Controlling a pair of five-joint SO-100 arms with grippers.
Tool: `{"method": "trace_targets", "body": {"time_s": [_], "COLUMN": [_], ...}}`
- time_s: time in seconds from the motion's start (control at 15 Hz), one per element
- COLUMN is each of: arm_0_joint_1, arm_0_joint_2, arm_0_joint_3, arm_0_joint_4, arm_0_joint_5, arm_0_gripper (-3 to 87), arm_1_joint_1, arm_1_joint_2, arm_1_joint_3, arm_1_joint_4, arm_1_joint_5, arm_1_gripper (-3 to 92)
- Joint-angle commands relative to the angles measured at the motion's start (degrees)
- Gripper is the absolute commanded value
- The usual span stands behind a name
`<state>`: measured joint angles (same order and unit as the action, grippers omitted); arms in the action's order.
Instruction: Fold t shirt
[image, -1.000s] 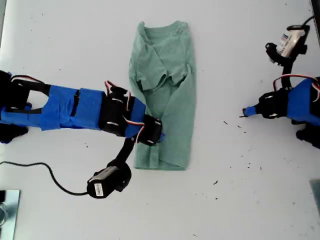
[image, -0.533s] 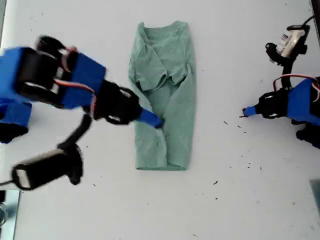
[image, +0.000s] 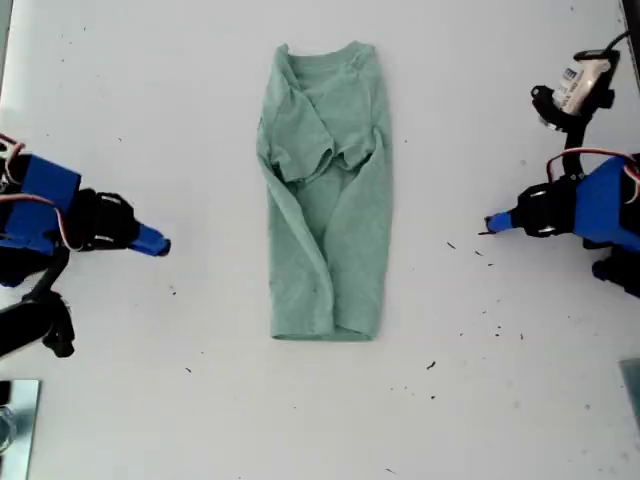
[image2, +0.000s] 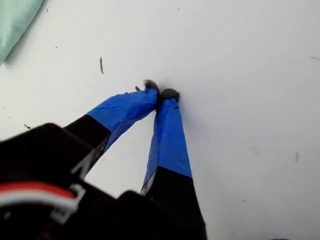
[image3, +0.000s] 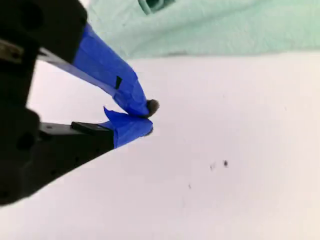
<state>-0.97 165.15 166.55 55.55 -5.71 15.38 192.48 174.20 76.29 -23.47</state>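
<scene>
The t shirt (image: 325, 195) lies flat on the white table (image: 480, 400), folded into a long narrow strip, with its neck at the far end. My first gripper (image2: 161, 93) rests on the bare table, apart from the shirt, tips pressed together, holding nothing. My second gripper (image3: 149, 119) sits near the shirt's edge, also closed and empty.

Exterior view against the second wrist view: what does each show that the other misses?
Only the exterior view shows the whole t shirt, lying lengthwise with its sides folded in, and both arms pulled back clear of it, one at each side of that view. Only the second wrist view shows my second pincer close up, tips together with nothing between them, above bare table. Both show the green cloth and the white table with dark specks.
</scene>
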Motion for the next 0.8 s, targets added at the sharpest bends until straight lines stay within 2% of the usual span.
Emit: {"method": "trace_targets", "body": {"time_s": [0.0, 0.13, 0.2, 0.27, 0.33, 0.4, 0.47, 0.6, 0.73], "arm_0_joint_1": [1.32, 0.79, 2.11, 3.34, 4.31, 5.45, 6.42, 7.47, 7.65], "arm_0_joint_2": [4.92, -0.88, -6.15, -12.57, -20.39, -30.32, -40.08, -56.16, -65.74], "arm_0_joint_3": [3.87, -0.18, -8.00, -17.49, -27.69, -39.55, -51.77, -69.87, -75.85], "arm_0_joint_4": [-1.49, -1.58, 0.53, 2.37, 3.78, 7.47, 11.51, 16.52, 16.61], "arm_0_joint_5": [-2.55, -2.29, -2.29, -0.70, 1.58, 3.34, 5.71, 9.40, 10.81], "arm_0_gripper": [-0.2, -0.2, -0.2, -0.2, 6.9, 21.7, 24.9, 26.6, 27.3], "arm_1_joint_1": [0.44, -0.70, -3.08, -5.54, -8.35, -10.90, -13.18, -16.35, -18.63], "arm_1_joint_2": [0.00, -1.93, -9.49, -26.54, -48.78, -67.32, -79.37, -96.86, -104.50], "arm_1_joint_3": [1.23, 0.00, -6.15, -20.92, -42.54, -64.34, -82.00, -108.19, -114.87], "arm_1_joint_4": [-0.62, -1.41, -2.29, -2.11, 2.99, 10.99, 15.03, 22.50, 21.80], "arm_1_joint_5": [0.00, 0.70, 2.46, 3.08, 2.99, 3.08, 2.11, 2.46, 6.06], "arm_1_gripper": [2.3, 2.3, 2.3, 2.3, 4.2, 13.5, 21.5, 27.5, 27.6]}}
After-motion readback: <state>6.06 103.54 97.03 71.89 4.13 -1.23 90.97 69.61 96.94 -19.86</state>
